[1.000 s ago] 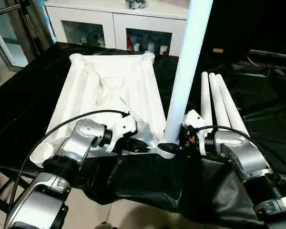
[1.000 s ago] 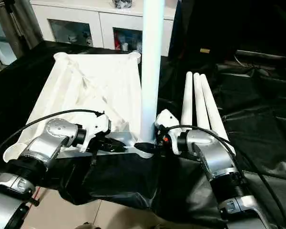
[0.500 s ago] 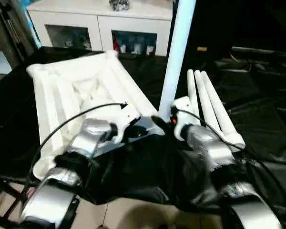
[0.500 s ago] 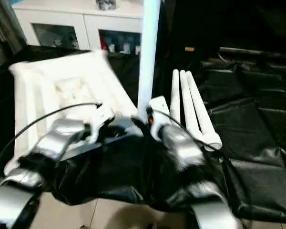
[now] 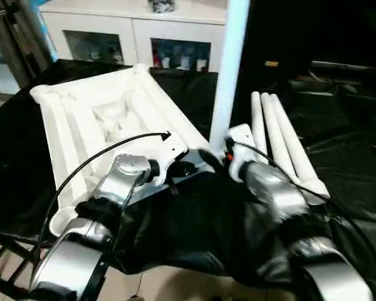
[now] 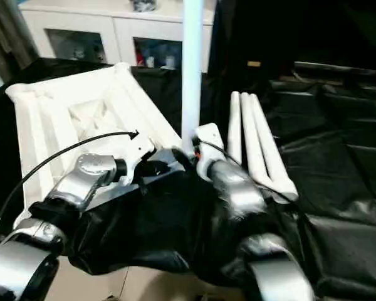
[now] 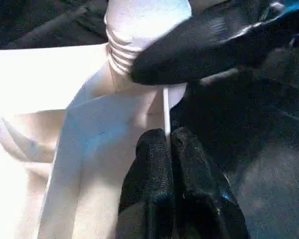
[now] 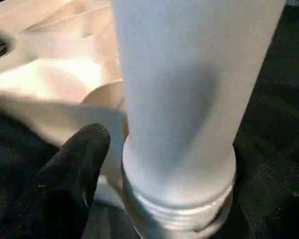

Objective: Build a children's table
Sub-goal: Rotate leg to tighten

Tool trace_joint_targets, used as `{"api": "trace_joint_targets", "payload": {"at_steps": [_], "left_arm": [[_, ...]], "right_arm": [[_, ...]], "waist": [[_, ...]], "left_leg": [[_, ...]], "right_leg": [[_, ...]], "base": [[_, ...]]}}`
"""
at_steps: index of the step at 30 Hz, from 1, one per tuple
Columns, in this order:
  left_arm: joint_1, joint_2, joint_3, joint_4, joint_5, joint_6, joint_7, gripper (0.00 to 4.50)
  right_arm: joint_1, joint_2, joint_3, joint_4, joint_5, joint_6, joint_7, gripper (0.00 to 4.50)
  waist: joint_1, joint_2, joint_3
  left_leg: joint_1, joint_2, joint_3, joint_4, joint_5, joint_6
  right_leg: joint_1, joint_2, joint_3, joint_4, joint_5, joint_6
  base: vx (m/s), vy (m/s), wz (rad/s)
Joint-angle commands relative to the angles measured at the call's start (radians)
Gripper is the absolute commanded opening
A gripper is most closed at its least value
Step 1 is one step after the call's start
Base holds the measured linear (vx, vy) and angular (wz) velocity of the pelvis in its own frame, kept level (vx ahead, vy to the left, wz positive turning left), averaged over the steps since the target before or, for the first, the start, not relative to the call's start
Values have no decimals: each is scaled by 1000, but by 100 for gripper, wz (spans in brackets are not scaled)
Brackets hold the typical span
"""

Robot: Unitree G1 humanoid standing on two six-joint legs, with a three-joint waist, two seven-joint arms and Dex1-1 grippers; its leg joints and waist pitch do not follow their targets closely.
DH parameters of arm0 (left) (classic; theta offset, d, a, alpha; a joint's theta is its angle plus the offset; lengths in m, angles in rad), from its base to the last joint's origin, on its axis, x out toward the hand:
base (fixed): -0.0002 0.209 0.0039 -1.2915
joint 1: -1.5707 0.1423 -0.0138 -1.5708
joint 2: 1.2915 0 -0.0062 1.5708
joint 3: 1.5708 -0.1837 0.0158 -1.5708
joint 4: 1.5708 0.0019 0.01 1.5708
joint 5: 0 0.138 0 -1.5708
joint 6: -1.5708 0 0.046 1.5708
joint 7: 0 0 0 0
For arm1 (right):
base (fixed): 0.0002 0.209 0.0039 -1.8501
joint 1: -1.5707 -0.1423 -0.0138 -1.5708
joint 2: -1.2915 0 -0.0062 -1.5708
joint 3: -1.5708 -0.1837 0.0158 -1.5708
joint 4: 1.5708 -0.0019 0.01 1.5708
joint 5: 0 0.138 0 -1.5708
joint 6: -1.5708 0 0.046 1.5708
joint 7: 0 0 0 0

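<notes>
The white tabletop [image 5: 106, 119] lies upside down on black cloth, ribs up, skewed to my left. One white leg [image 5: 229, 69] stands upright in its near right corner socket. My left gripper [image 7: 169, 144] is shut on the thin rim of the tabletop beside that socket. My right gripper [image 5: 216, 160] stands open around the base of the upright leg [image 8: 189, 99]. One of its fingers [image 8: 74, 174] is just clear of the threaded end, and the other is hidden behind the leg. Three more legs [image 5: 282, 141] lie side by side to the right.
A white glass-fronted cabinet [image 5: 131, 31] stands behind the work. Crumpled black cloth [image 5: 338, 144] covers the surface to the right and hangs over the near edge [image 5: 194, 251]. Bare floor shows below it.
The tabletop has turned with the upright leg, so its near right corner now lies further from me. My right forearm has swung in towards the middle. The view has shifted too.
</notes>
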Motion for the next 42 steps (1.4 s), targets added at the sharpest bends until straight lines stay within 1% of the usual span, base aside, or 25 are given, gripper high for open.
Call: {"api": "trace_joint_targets", "payload": {"at_steps": [1,2,4,9,11,14,15,19,23,25,27,28,29,30,31,32,33,34,35,36,37,39,40,41,42], "left_arm": [[-9,-27,-35,-83,-47,-56,-64,0],[0,-17,-40,-94,-52,-58,-92,0],[13,3,-49,-110,-56,-72,-139,0],[31,46,-59,-129,-60,-81,-231,0],[34,59,-60,-132,-59,-85,-253,0],[36,78,-64,-136,-59,-85,-291,0],[36,82,-65,-136,-61,-86,-297,0],[35,85,-66,-136,-64,-87,-301,0],[33,82,-60,-141,-64,-79,-294,0],[29,71,-50,-140,-63,-66,-265,0],[24,59,-40,-135,-63,-56,-235,0],[5,30,-14,-114,-57,-45,-143,0],[-7,15,-2,-99,-54,-43,-92,0],[-19,3,8,-85,-51,-36,-48,0],[-31,-10,14,-68,-42,-32,1,0],[-42,-21,18,-55,-34,-25,40,0],[-47,-27,20,-49,-32,-19,58,0],[-56,-44,26,-39,-26,-5,100,0],[-63,-57,31,-33,-22,7,136,0],[-66,-65,34,-29,-22,13,150,0],[-69,-75,36,-27,-22,21,163,0],[-71,-90,39,-28,-24,24,179,0],[-71,-98,40,-29,-24,26,184,0],[-71,-101,38,-28,-23,24,187,0],[-69,-101,34,-30,-22,17,181,0]], "right_arm": [[35,10,138,-82,21,13,188,378],[52,-17,149,-112,27,20,228,378],[78,-65,162,-161,37,31,297,378],[124,-166,178,-261,60,67,430,378],[131,-191,178,-282,60,80,452,366],[131,-205,172,-287,61,93,464,347],[132,-205,172,-293,64,101,470,341],[132,-203,173,-297,64,105,472,300],[139,-164,185,-302,62,118,440,274],[135,-137,180,-278,44,114,384,273],[127,-114,174,-250,25,108,328,270],[103,-61,152,-180,-6,93,201,270],[89,-35,139,-144,-19,85,139,269],[74,-5,123,-108,-23,87,78,269],[56,31,100,-69,-19,88,15,269],[38,66,78,-37,-9,92,-39,269],[28,85,67,-20,-2,94,-65,269],[6,125,44,15,8,95,-124,269],[-12,154,27,43,12,93,-174,268],[-21,167,24,57,13,90,-190,268],[-29,182,25,69,12,83,-201,268],[-42,203,36,88,2,73,-212,268],[-48,215,41,101,-6,63,-210,268],[-53,221,43,110,-12,51,-207,268],[-54,224,42,111,-10,41,-192,303]], "waist": [[3,6,-76],[7,4,-76],[9,5,-75],[23,4,-72],[28,9,-70],[27,6,-70],[27,8,-69],[26,8,-71],[26,5,-73],[25,6,-72],[20,6,-68],[16,8,-67],[5,5,-64],[3,5,-65],[-5,6,-63],[-10,6,-63],[-13,6,-63],[-11,6,-65],[-13,7,-65],[-13,8,-65],[-10,9,-67],[-9,10,-68],[-8,11,-70],[-7,10,-71],[-6,10,-71]], "left_leg": [[-3,31,-6,-65,-157,82],[-1,34,-4,-63,-153,92],[0,34,-3,-64,-158,93],[4,37,-1,-66,-184,82],[6,38,-1,-67,-203,73],[6,35,-2,-68,-213,60],[7,35,-3,-68,-215,58],[6,36,-4,-68,-211,53],[2,35,-5,-68,-187,56],[3,34,-4,-68,-191,53],[5,32,-5,-69,-213,43],[6,32,-5,-70,-228,31],[5,28,-9,-72,-252,12],[9,25,-9,-71,-260,10],[11,23,-11,-70,-274,6],[9,23,-12,-71,-275,8],[11,23,-12,-70,-276,10],[11,23,-12,-70,-274,13],[12,24,-11,-69,-267,14],[11,23,-11,-70,-263,16],[14,24,-10,-69,-259,17],[10,27,-10,-72,-250,20],[9,29,-8,-70,-241,21],[7,28,-8,-71,-227,26],[7,29,-7,-71,-225,28]], "right_leg": [[67,-77,48,-67,-201,-216],[68,-77,49,-65,-175,-226],[67,-76,47,-66,-179,-233],[65,-76,48,-71,-241,-218],[62,-78,49,-76,-281,-207],[61,-78,48,-81,-324,-190],[59,-77,48,-82,-332,-187],[59,-77,47,-80,-322,-186],[63,-76,47,-74,-276,-195],[61,-77,47,-75,-285,-195],[59,-78,46,-81,-334,-186],[54,-80,46,-83,-374,-176],[55,-77,41,-87,-425,-165],[54,-77,40,-92,-451,-155],[52,-77,40,-97,-489,-140],[53,-77,39,-100,-509,-127],[49,-78,40,-103,-516,-123],[50,-78,39,-103,-513,-121],[47,-78,43,-101,-492,-130],[48,-77,43,-100,-485,-131],[47,-76,43,-99,-462,-139],[51,-75,45,-92,-408,-156],[51,-76,47,-87,-362,-170],[56,-75,48,-81,-316,-184],[55,-75,49,-79,-300,-191]], "base": [[0,0,0],[0,0,0],[0,0,0],[0,0,0],[0,0,0],[0,0,0],[0,0,0],[0,0,0],[0,0,0],[0,0,0],[0,0,0],[0,0,0],[0,0,0],[0,0,0],[0,0,0],[0,0,0],[0,0,0],[0,0,0],[0,0,0],[0,0,0],[0,0,0],[0,0,0],[0,0,0],[0,0,0],[0,0,0]]}}
